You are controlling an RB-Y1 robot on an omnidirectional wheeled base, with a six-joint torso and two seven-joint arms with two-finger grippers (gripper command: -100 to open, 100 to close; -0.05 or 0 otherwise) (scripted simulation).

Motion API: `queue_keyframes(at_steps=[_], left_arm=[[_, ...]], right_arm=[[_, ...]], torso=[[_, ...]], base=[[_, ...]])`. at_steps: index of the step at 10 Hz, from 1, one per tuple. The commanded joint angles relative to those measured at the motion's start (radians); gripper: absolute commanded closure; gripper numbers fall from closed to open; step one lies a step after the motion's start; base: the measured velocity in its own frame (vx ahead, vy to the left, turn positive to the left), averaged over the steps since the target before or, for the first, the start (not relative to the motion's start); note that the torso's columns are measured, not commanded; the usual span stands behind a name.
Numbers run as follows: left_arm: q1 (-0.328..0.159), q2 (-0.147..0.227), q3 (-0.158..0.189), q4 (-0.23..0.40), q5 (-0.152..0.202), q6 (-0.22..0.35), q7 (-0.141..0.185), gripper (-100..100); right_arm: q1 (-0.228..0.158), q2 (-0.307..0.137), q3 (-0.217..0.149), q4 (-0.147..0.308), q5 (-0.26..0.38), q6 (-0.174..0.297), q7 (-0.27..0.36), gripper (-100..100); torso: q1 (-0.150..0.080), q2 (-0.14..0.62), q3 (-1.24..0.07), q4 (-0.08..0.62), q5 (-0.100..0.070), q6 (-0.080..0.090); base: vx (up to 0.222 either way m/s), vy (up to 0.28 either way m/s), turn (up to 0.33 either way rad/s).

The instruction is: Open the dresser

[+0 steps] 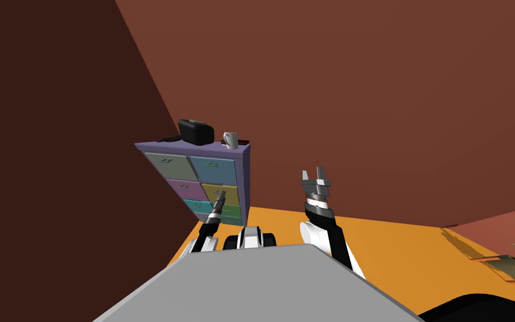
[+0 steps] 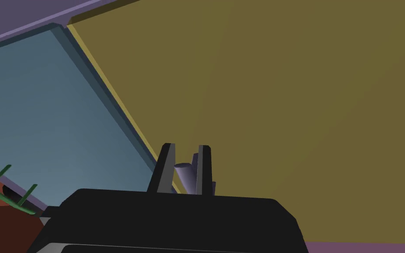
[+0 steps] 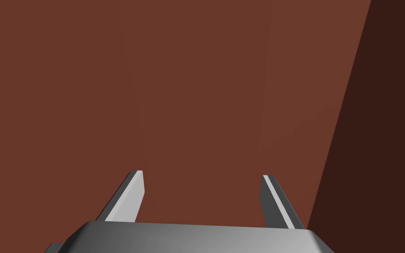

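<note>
Dresser (image 1: 245, 167) stood on the orange floor (image 1: 396, 240) against the wall (image 1: 362, 84), close to the room corner, with a mug (image 1: 230, 139) near the right edge of its top and a black box (image 1: 196, 132) at mid-top. Left end effector (image 1: 221, 197) was at the yellow drawer (image 1: 217, 193), middle row, right column. In the wrist view the left end effector (image 2: 186, 151) was clenched, its fingers pressing both sides of the drawer's small grey-purple handle (image 2: 184, 173). The yellow front seemed to stand slightly proud of the blue drawer (image 2: 43, 110) beside it, though I could not tell for certain. Right end effector (image 1: 315, 174) was raised well apart from the dresser, released, fingers spread and holding nothing. Judged step in hand: drawing the yellow drawer out, with little or none of the travel done. To do it well, the pull should run straight out along the drawer's slide, square to the front, with the wrist level so the handle does not slip from between the thin fingers. A slow, even draw seems wise: a jerk could break the grip or rattle the mug above. The grip looked shallow on the handle, so any sideways drag would risk losing it or binding the drawer.
</note>
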Motion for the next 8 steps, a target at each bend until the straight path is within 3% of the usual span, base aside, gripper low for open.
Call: queue_keyframes(at_steps=[1,6,7,8], left_arm=[[0.023,0.008,-0.008,-0.027,-0.001,0.021,0.005,100],[0.052,0.014,-0.021,-0.049,-0.004,0.024,0.009,100],[0.055,0.014,-0.022,-0.08,-0.003,0.044,0.01,-100],[0.063,0.016,-0.025,-0.108,-0.004,0.064,0.011,-100]], right_arm=[[0.0,0.0,0.0,0.0,0.0,0.0,0.0,0],[0.0,0.0,0.0,0.0,0.0,0.0,0.0,0],[0.0,0.0,0.0,0.0,0.0,0.0,0.0,0],[0.0,0.0,0.0,0.0,0.0,0.0,0.0,0]], torso=[[-0.001,0.002,0.002,0.001,0.0,0.0],[-0.005,-0.002,-0.001,0.0,-0.002,0.001],[-0.004,-0.002,-0.001,0.001,-0.001,0.001],[-0.005,-0.007,-0.004,0.001,-0.002,0.001]], base=[[-0.205,0.033,0.005],[-0.158,0.011,0.015],[-0.079,0.014,-0.016],[0.006,-0.004,-0.016]])
